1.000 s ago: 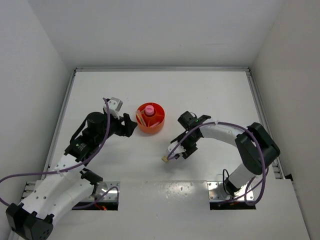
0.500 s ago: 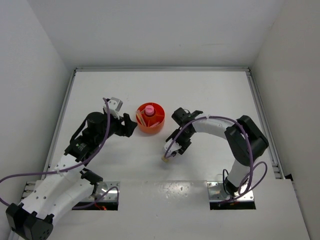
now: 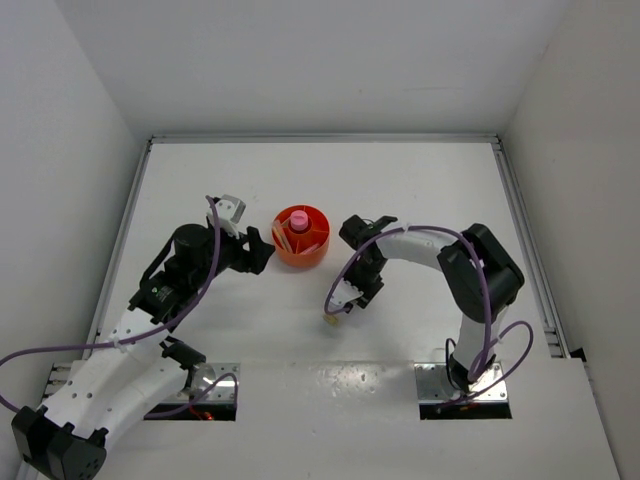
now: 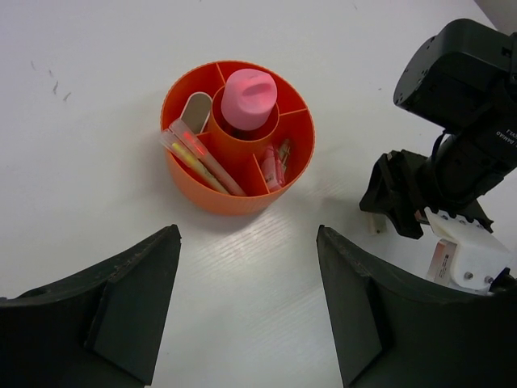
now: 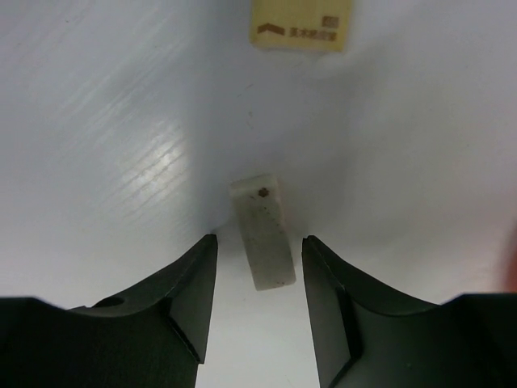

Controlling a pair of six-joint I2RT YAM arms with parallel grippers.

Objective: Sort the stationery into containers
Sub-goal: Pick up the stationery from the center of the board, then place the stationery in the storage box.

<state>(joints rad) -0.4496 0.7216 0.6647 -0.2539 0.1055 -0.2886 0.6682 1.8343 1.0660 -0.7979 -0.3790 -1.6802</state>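
The orange tub (image 3: 300, 237) stands on the table. The pink capsule (image 4: 248, 95) sits in its central cup, and several sticks (image 4: 202, 158) lie in its compartments. My left gripper (image 4: 248, 234) is open and empty, just left of the tub in the top view (image 3: 262, 251). My right gripper (image 5: 259, 267) is open, low over the table, with a jaw on each side of a small whitish block (image 5: 262, 232) that lies flat. A beige block with printing (image 5: 300, 23) lies just beyond it, and it also shows in the top view (image 3: 329, 320).
The right gripper (image 3: 350, 298) works right of and nearer than the tub. Its black wrist (image 4: 456, 153) fills the right of the left wrist view. White walls close in the table, with a raised rail (image 3: 320, 139) along the back.
My right arm has folded in and its gripper has shifted slightly left toward the blocks. The left arm, the tub and the printed beige block have not moved.
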